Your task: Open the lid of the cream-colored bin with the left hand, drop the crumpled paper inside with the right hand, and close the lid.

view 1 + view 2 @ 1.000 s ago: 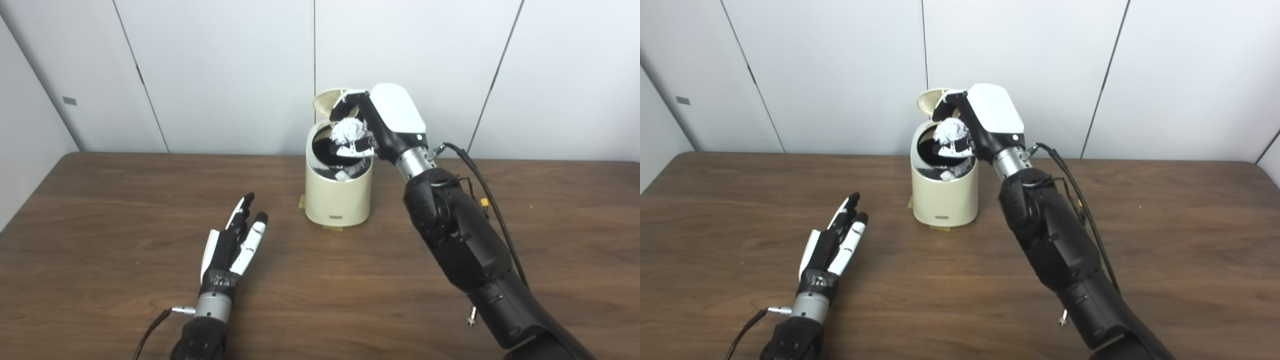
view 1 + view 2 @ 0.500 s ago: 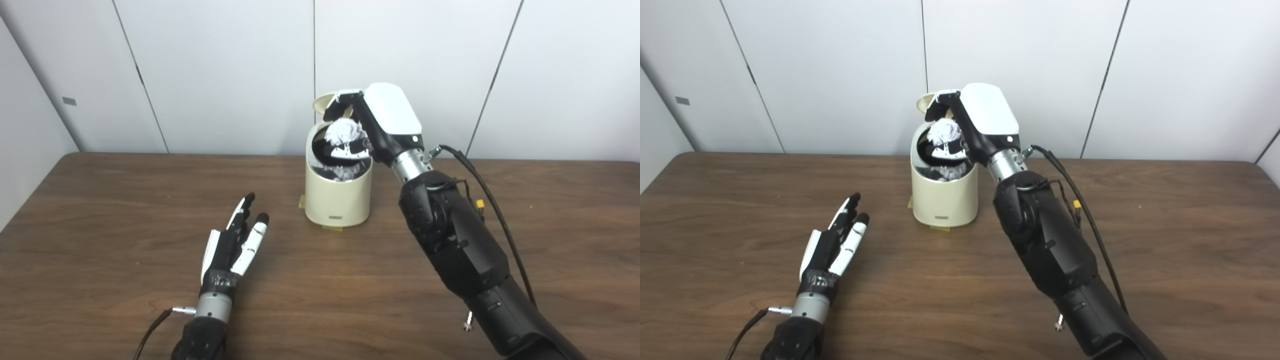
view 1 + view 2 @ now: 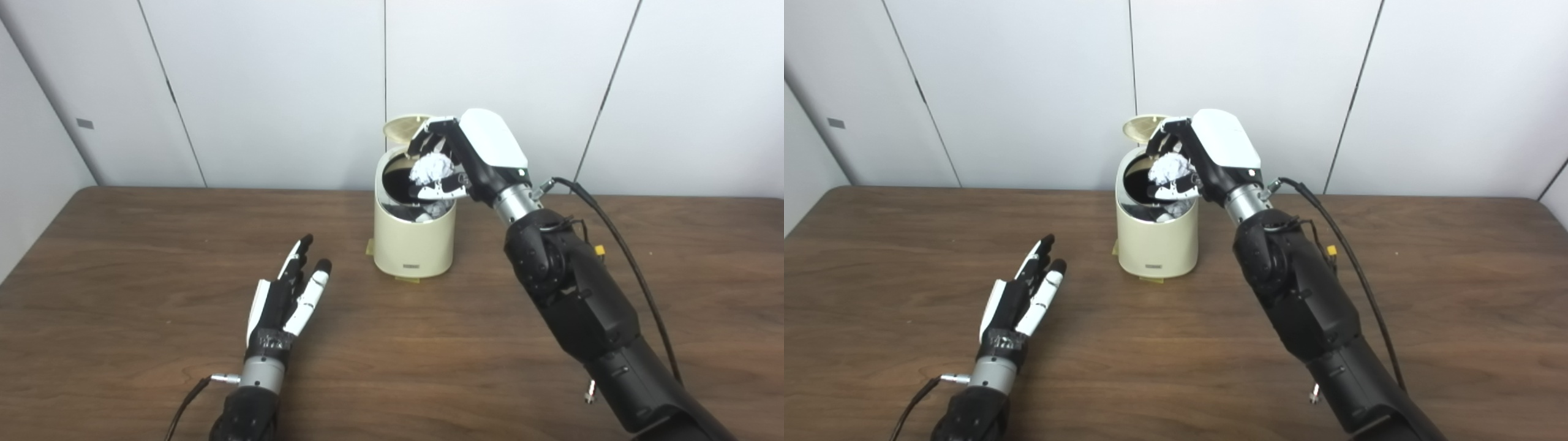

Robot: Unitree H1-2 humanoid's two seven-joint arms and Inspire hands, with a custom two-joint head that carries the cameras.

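**Paper held over the open bin**

Cream-colored bin (image 3: 414,245) stands upright toward the far middle of the tabletop (image 3: 122,257). Lid (image 3: 401,127) is up, tilted back at the far rim, mouth exposed; dark interior with some pale material already inside.

Right hand (image 3: 465,156) is raised over the right side of the mouth, palm turned down-left. Its fingers (image 3: 430,131) are curled around the crumpled paper (image 3: 430,168), which sits in the grasp just above the opening, not resting in the bin.

Left hand (image 3: 288,300) is held above the tabletop near and left of the bin, well apart from it. Fingers straight, slightly spread, holding nothing.
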